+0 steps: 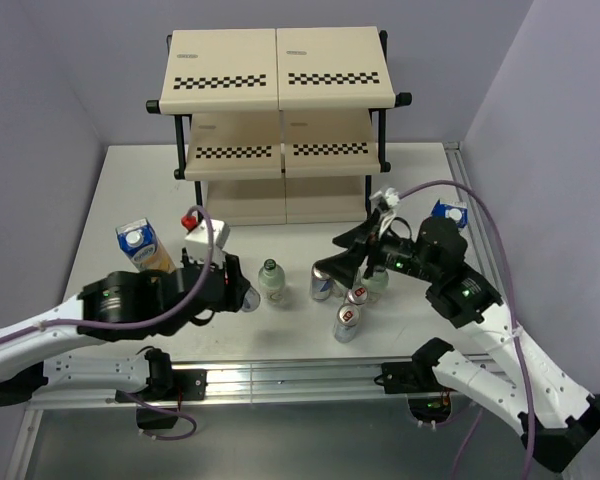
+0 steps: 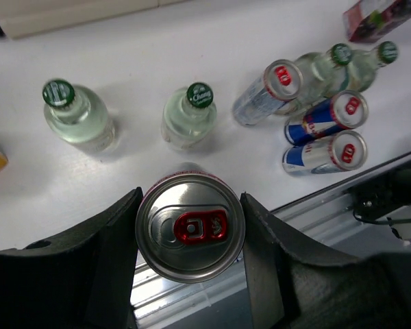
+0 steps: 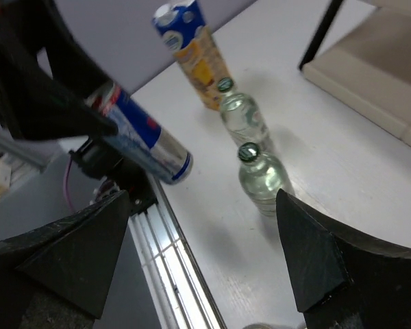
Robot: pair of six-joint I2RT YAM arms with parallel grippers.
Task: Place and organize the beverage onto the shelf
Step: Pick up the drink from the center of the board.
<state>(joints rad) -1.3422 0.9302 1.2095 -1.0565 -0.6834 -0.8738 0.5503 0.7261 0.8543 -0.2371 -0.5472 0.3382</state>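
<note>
A white table (image 1: 130, 200) carries a cream three-tier shelf (image 1: 280, 70) with checkered edge strips, which stands centred at the far side. The drinks are all on the near half of the table, apart from the shelf.

The left gripper (image 2: 192, 205), at front left, has its jaws clamped on one slim silver-blue can (image 2: 190, 236). The can is held tilted by the table's near edge.

The right gripper (image 3: 202, 205), at front right, points left. Its jaws are spread wide with nothing between them.

A yellow carton (image 1: 143, 245) stands upright at the left, and a purple carton (image 2: 378, 17) sits at the right. Three more cans (image 2: 327, 152) cluster near front centre, close beside two green-capped clear bottles (image 2: 331, 63). Two further bottles (image 2: 190, 120) stand upright just beyond the held can.
</note>
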